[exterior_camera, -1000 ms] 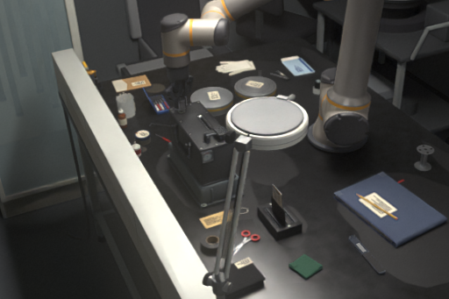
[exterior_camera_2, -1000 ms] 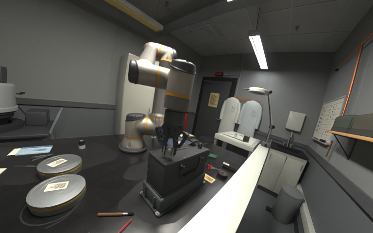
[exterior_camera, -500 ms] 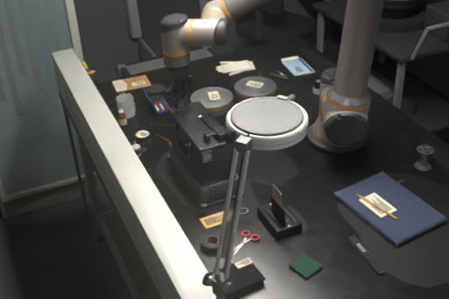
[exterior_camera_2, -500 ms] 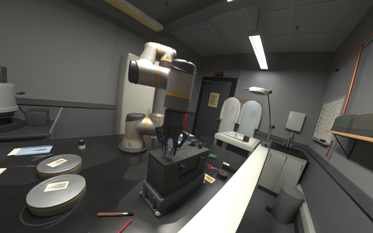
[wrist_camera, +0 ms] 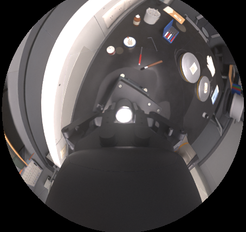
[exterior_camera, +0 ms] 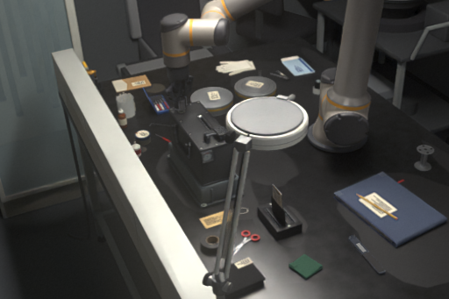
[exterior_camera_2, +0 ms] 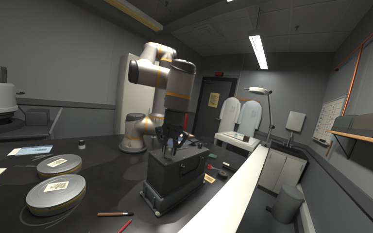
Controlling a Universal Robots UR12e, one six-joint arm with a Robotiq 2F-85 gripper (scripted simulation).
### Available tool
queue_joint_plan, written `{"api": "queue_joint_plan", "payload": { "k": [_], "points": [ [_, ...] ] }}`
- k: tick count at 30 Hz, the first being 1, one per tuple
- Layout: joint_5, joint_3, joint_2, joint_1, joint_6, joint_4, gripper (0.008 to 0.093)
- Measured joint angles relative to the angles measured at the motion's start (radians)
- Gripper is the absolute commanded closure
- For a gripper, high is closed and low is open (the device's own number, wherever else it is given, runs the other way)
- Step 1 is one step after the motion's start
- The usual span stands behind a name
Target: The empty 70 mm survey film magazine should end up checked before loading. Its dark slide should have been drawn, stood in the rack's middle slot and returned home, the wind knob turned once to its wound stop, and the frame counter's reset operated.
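My gripper (exterior_camera_2: 169, 153) points straight down onto the top of the black film magazine (exterior_camera_2: 177, 176) and grips the bright wind knob (wrist_camera: 123, 115) at the top's rear end. The magazine stands on a grey base near the bench's railed edge. A long bar handle (exterior_camera: 209, 125) runs along its side. The small black rack (exterior_camera: 279, 221) stands on the bench in front of the magazine. A thin dark slide (exterior_camera: 276, 196) stands upright in the rack. I cannot tell which slot it is in. The frame counter's reset is not visible to me.
The round magnifier lamp (exterior_camera: 267, 121) on its jointed arm stands well away from the magazine. Two film cans (exterior_camera_2: 55, 184) lie beside the magazine. A brush (exterior_camera_2: 115, 214) and red pencil lie near its base. A white rail (exterior_camera: 118, 168) edges the bench. A blue notebook (exterior_camera: 389, 208) lies far off.
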Motion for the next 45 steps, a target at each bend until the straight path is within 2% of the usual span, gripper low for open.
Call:
{"api": "queue_joint_plan", "payload": {
  "k": [7,30,45],
  "points": [
    [0.0,0.0,0.0,0.0,0.0,0.0,0.0934],
    [0.0,0.0,0.0,0.0,0.0,0.0,0.0484],
    [0.0,-0.003,-0.003,0.0,0.0,0.007,0.0484]
  ]
}}
